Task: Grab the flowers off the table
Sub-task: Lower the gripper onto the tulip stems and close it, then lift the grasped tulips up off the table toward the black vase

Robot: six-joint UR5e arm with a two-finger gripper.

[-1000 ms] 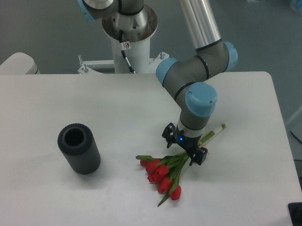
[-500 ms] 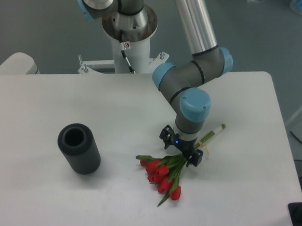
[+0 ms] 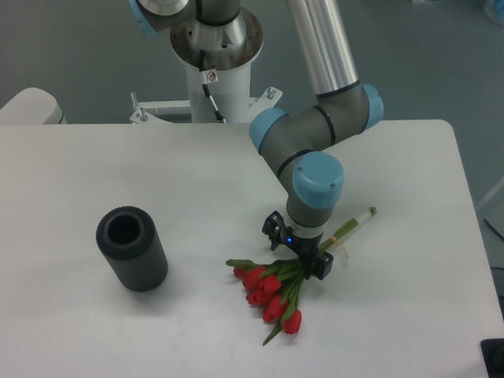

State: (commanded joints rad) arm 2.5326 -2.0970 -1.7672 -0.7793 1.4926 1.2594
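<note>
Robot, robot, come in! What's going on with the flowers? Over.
Gripper open, low over the stems. Flowers lying flat on the table, not lifted. Dark vase stands well aside, nothing blocking.

The gripper (image 3: pixel 297 251) body covers the middle of the flowers (image 3: pixel 273 292), so stem contact cannot be determined, while the table (image 3: pixel 78 332) is cut off at the bottom and left picture edges.

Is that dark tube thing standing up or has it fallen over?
Standing up. The dark ribbed vase rests on its base on the table, with its open mouth facing upward.
</note>
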